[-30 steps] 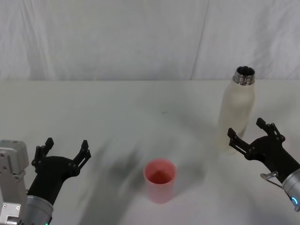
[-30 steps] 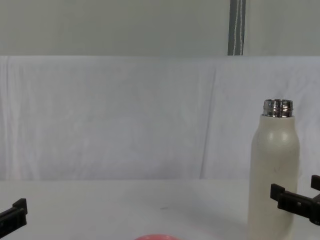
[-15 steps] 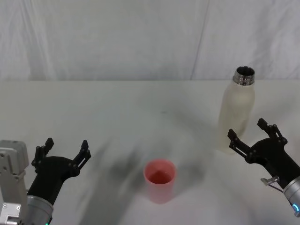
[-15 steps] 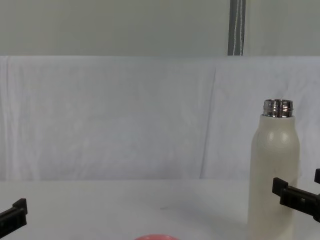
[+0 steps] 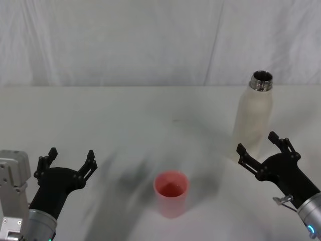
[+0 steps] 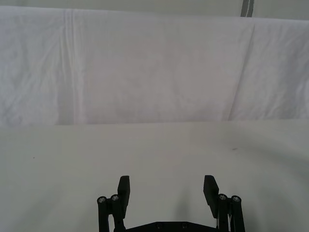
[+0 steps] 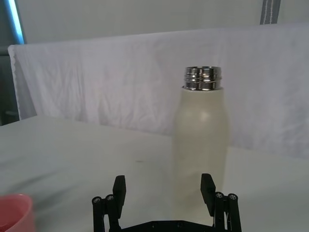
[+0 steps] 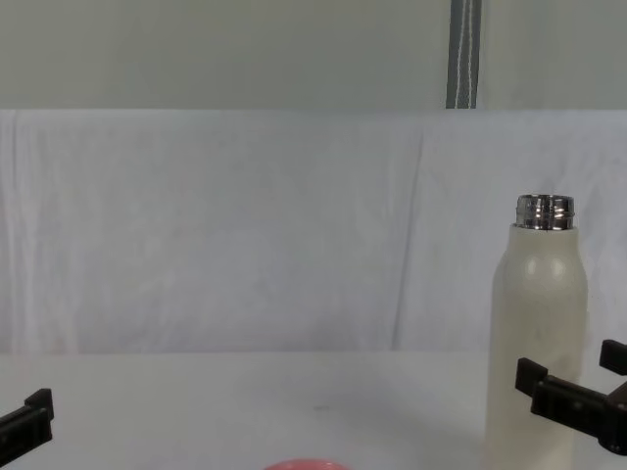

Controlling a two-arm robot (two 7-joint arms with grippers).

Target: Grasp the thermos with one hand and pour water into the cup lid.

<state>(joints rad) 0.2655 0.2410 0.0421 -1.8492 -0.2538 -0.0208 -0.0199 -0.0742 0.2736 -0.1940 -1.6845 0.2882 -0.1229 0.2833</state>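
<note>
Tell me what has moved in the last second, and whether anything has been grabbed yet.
The right gripper, open, shifted left and slightly back, now lined up in front of the thermos but not closed on it. Nothing is grasped. The thermos, the cup lid and the open left gripper stayed put.

Cup lid (image 8: 294,464) mostly cut off, prob.

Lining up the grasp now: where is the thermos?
The thermos stands upright at the table's far right in the head view, just beyond the open right claw, with the pink cup lid nearer and to its left.
</note>
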